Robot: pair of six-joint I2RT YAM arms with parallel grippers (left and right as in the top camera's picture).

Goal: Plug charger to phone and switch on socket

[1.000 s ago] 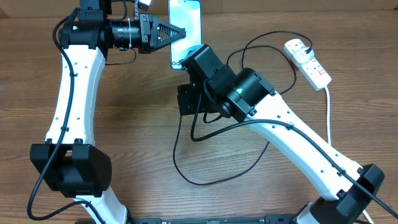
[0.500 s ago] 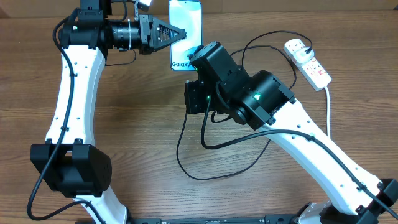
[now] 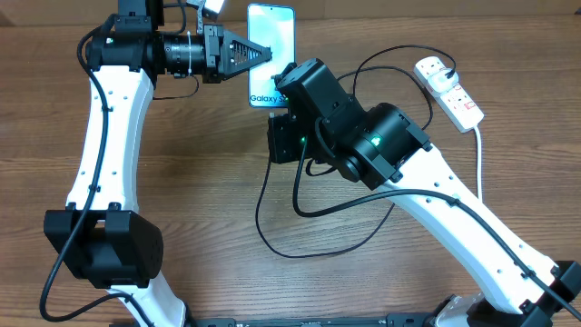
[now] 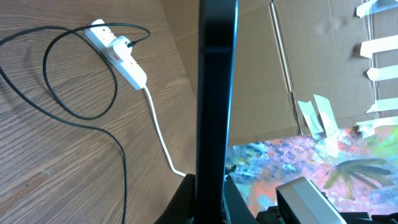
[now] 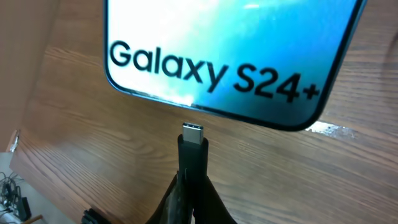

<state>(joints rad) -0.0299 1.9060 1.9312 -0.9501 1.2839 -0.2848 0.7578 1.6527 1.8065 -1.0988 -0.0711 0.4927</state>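
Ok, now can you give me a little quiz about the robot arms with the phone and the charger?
1. True or false: the tip of the charger is already inside the phone.
2. Pick one. The left gripper is shut on: A the phone, B the charger, C nothing.
3. Fill in the gap: the right gripper is holding the ____.

Key: 1 false, the tip sits just short of the phone's bottom edge. 2 A. 3 charger.
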